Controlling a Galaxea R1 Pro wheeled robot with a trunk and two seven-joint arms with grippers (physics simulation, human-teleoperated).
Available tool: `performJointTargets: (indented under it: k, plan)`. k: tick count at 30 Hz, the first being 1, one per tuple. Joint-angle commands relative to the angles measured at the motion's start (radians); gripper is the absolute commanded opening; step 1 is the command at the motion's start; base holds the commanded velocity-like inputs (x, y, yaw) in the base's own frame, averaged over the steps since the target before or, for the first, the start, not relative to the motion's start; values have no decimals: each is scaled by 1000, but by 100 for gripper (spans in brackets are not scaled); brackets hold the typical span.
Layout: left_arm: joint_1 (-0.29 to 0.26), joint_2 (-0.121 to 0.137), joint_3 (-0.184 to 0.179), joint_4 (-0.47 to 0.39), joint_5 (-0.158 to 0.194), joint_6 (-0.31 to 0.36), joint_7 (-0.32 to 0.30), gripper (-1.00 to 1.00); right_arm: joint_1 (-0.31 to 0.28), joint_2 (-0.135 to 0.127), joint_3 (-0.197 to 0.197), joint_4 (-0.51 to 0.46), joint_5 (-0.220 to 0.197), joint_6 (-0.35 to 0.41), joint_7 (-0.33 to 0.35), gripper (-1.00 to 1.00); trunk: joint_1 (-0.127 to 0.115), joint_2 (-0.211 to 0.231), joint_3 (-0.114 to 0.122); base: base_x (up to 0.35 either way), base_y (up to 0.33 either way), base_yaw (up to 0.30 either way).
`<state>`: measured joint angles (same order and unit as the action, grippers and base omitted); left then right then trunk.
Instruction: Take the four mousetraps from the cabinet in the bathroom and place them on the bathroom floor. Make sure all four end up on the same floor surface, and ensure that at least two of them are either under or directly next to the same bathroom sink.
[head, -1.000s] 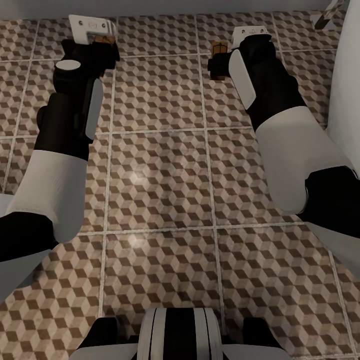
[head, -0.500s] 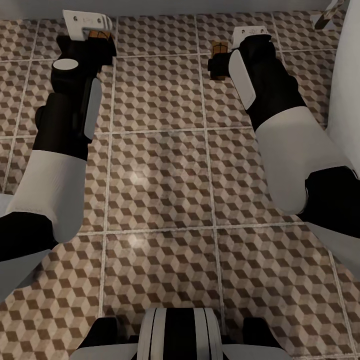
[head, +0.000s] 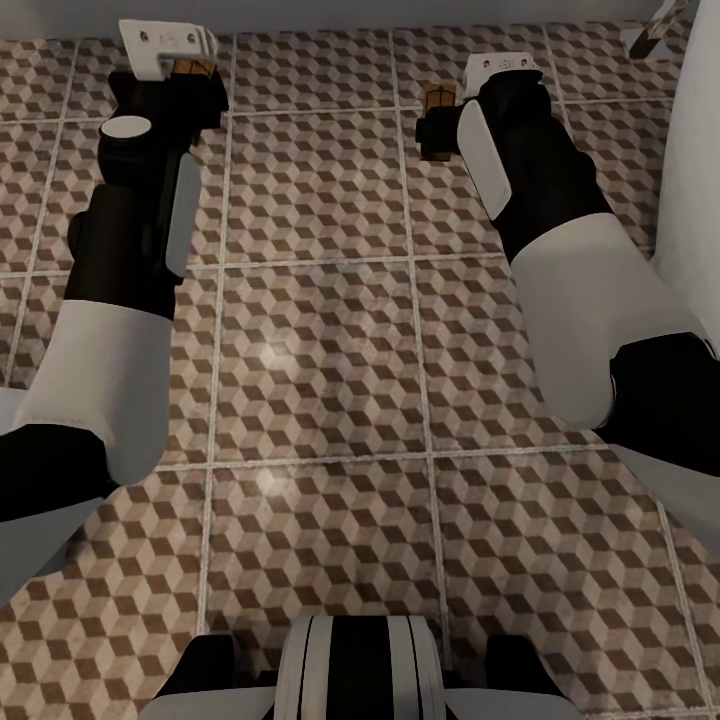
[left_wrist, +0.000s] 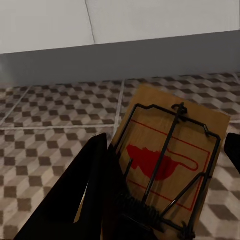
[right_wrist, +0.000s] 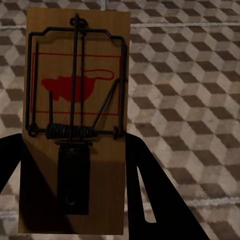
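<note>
Reaching low over the bathroom floor (head: 320, 360), both arms carry traps: the left gripper (left_wrist: 165, 200) pinches one mousetrap (left_wrist: 167, 165) near the grey baseboard (left_wrist: 120, 62), tilted above the tiles; the right gripper (right_wrist: 75, 200) clamps the second mousetrap (right_wrist: 75, 95) flat over the pattern.

Glossy square floor tiles printed with a brown, beige and white cube pattern (head: 320, 330), pale grout lines, two soft light glints on the tiles, grey baseboard strip (left_wrist: 120, 60) beneath a white panelled wall (left_wrist: 45, 22), white smooth unit at the right edge (head: 695, 190).
</note>
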<state>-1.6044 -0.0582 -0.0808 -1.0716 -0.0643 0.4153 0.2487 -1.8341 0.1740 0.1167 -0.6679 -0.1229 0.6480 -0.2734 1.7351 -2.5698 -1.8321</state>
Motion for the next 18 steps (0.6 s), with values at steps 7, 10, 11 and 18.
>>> performJointTargets:
  k: [7, 10, 11, 18]
  plan:
    - [0, -2, 35, -13, -3, 3, 65, -100, -1, -1, 4, -1, -14, 2, -11, -100, 0, 0, -1, 0, 0, 0]
    - [0, -2, 38, -31, -2, 4, 102, -100, -1, -1, 5, 0, -14, 1, -11, -100, 0, 0, -1, 0, 0, 0]
    - [0, -2, 38, -34, -2, 3, 108, -100, -1, -1, 5, 0, -13, 1, -11, -100, 0, 0, -1, 0, 0, 0]
    - [0, -1, 42, -25, -6, 8, 124, -100, -1, -1, 6, 0, -14, 0, -11, -100, 0, 0, -1, 0, 0, 0]
